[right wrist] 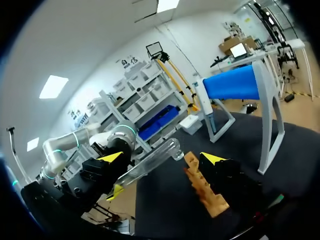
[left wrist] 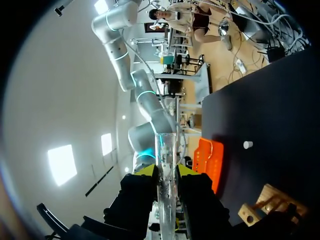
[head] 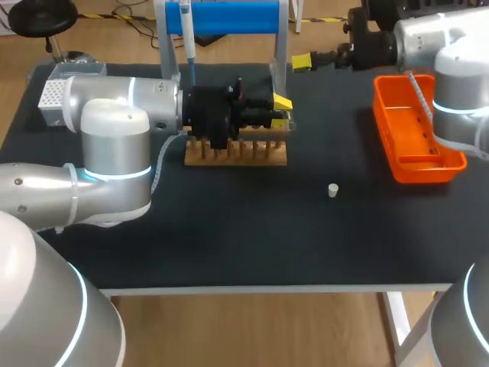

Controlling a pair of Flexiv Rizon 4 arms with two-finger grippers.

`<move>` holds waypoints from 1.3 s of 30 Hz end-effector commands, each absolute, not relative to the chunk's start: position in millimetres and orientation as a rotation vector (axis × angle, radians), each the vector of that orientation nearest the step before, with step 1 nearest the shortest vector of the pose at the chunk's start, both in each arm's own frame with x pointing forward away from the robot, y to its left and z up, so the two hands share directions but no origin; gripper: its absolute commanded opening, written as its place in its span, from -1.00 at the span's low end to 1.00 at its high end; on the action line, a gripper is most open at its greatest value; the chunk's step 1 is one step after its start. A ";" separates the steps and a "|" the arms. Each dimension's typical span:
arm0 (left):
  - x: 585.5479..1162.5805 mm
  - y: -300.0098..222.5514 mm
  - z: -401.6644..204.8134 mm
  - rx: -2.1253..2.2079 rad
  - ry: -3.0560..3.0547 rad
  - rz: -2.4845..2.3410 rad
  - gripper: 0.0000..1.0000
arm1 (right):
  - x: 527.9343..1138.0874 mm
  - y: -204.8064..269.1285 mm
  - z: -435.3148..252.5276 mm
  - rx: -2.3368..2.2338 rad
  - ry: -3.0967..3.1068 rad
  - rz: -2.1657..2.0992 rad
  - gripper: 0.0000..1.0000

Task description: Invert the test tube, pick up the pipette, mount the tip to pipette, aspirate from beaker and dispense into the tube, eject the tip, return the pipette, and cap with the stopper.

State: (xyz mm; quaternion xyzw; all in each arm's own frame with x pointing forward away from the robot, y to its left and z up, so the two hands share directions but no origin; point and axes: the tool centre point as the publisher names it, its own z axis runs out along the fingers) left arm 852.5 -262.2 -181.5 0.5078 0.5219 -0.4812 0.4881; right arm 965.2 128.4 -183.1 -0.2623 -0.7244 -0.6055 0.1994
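Right now my left gripper [head: 281,112] is clamped on the tube [left wrist: 165,165]: both of its yellow tips press the clear glass from 2 sides, and the tube runs out past them. It hangs over the wooden rack [head: 237,151], which sits near the middle of the black table [head: 229,229], and the tube is lifted free of the rack's holes. From my right wrist the tube shows slanted, its rimmed open end pointing away from my left gripper. My right gripper [head: 303,61] is up at the far side of the table, beside the stand [head: 237,17] with the blue bar; its 2 fingers are spread well apart with nothing between them, and it faces the tube and the rack. The pipette [head: 186,34] hangs upright on the stand, behind the rack. The small pale stopper [head: 333,189] stands alone on the table, well apart from the rack, toward the orange bin [head: 397,115] at my right. A grey tip box [head: 52,95] sits at the table's far left, behind my left arm.
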 end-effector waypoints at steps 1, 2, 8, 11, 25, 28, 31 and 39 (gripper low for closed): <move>853.7 -262.5 -181.0 1.239 1.269 -1.170 -1.00 | 955.7 124.4 -188.0 -0.724 -1.988 -1.695 1.00; 853.7 -262.5 -181.0 1.239 1.269 -1.170 -1.00 | 955.5 120.2 -190.7 -0.701 -1.966 -1.700 1.00; 853.7 -262.5 -181.0 1.239 1.269 -1.170 -1.00 | 957.5 93.4 -198.7 -0.581 -1.989 -1.705 1.00; 853.7 -262.5 -181.0 1.239 1.269 -1.170 -1.00 | 960.7 83.6 -200.3 -0.514 -2.111 -1.694 1.00; 853.7 -262.5 -181.0 1.239 1.269 -1.170 -1.00 | 955.6 90.5 -233.4 -0.258 -2.750 -1.680 1.00; 853.7 -262.5 -181.0 1.239 1.269 -1.170 -1.00 | 952.3 96.3 -243.4 -0.225 -2.797 -1.659 1.00; 853.7 -262.5 -181.0 1.239 1.269 -1.170 -1.00 | 947.1 102.5 -249.2 -0.216 -2.818 -1.637 1.00; 853.7 -262.5 -181.0 1.239 1.269 -1.170 -1.00 | 935.2 117.3 -270.4 -0.371 -2.861 -1.585 1.00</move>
